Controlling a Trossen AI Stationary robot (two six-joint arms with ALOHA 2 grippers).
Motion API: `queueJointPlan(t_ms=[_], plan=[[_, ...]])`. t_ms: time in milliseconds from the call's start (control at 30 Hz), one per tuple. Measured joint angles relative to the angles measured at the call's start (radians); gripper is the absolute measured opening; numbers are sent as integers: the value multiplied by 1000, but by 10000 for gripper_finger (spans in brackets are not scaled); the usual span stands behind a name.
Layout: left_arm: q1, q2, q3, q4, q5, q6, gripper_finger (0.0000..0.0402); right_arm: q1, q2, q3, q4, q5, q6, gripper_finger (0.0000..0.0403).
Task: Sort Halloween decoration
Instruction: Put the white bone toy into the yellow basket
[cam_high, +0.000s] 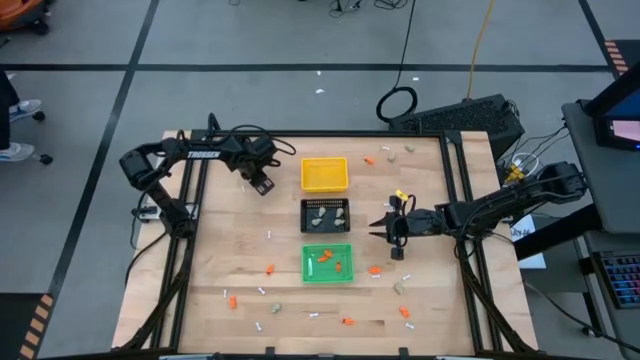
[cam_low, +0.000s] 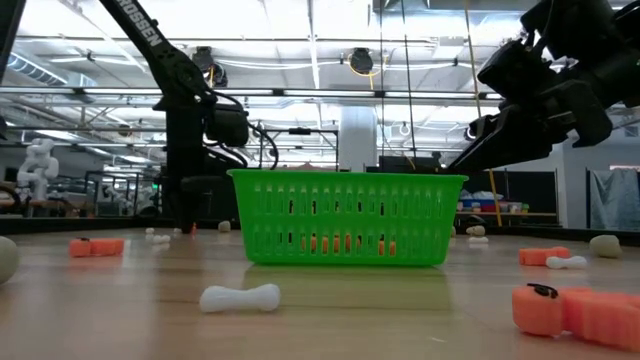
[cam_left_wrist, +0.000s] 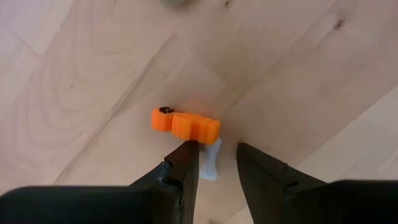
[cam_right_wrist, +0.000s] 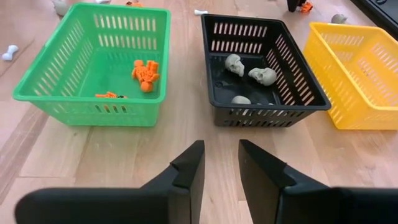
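- Three square plastic baskets line my wooden worktop (cam_high: 200, 300): yellow (cam_high: 324, 173), black (cam_high: 326, 215), green (cam_high: 328, 263).
- Left claw (cam_left_wrist: 217, 151): fingers apart, straddling a thin white stick (cam_left_wrist: 210, 161) beside an orange bit (cam_left_wrist: 185, 123); I cannot tell whether they grip it.
- Right claw (cam_right_wrist: 221, 157): fingers apart, empty, raised near the baskets.
- Grey skull lumps (cam_right_wrist: 249, 73) lie in black; orange bits (cam_right_wrist: 145, 73) in green.
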Motion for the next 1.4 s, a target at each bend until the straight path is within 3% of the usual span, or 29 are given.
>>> queueJointPlan(t_ms=[200, 533, 967, 1400], plan=[[0, -4, -1, -26, 9, -3, 110, 0, 0, 0, -1, 0, -3, 86], [0, -4, -2, -35, 37, 8, 7, 0, 0, 0, -1, 0, -8, 86], [-4, -33, 6, -58, 42, 19, 8, 0, 0, 0, -6, 0, -7, 86], [-60, -266, 19, -105, 140, 3, 8, 0, 0, 0, -8, 0, -6, 86]])
